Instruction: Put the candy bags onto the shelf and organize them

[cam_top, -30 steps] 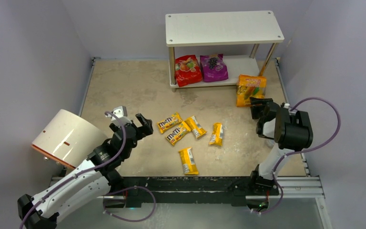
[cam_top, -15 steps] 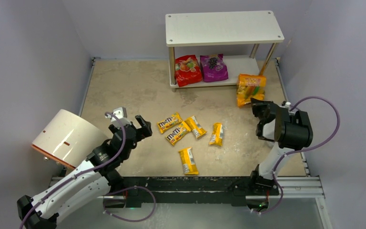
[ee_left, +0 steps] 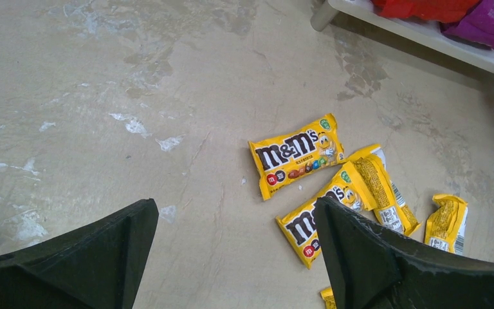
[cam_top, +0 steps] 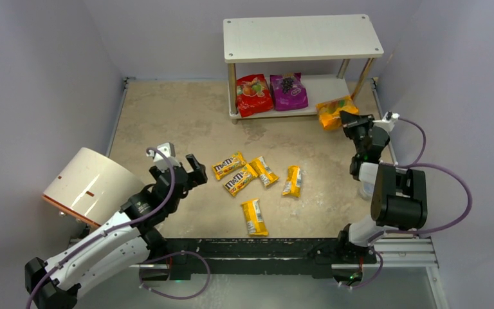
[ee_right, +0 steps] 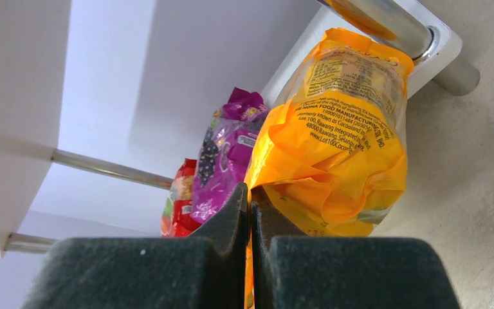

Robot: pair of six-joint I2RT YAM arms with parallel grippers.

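Note:
My right gripper (cam_top: 348, 119) (ee_right: 249, 193) is shut on the edge of the orange candy bag (cam_top: 333, 111) (ee_right: 334, 148), which hangs lifted by the right front leg of the white shelf (cam_top: 302, 37). The red bag (cam_top: 253, 94) (ee_right: 177, 206) and purple bag (cam_top: 288, 91) (ee_right: 222, 154) lie on the shelf's lower tier. Several yellow M&M's packets (cam_top: 229, 165) (ee_left: 297, 154) are scattered on the floor mid-table. My left gripper (cam_top: 179, 166) (ee_left: 231, 212) hovers open just left of them, nothing between its fingers.
A white cylinder with an orange rim (cam_top: 89, 185) lies at the left beside my left arm. Grey walls enclose the tan floor (cam_top: 167, 116) on three sides. The shelf's metal leg (ee_right: 418, 38) stands right by the orange bag.
My right gripper closed on the orange bag, lifted it off the floor and carried it up toward the shelf's right end. The left arm barely moved.

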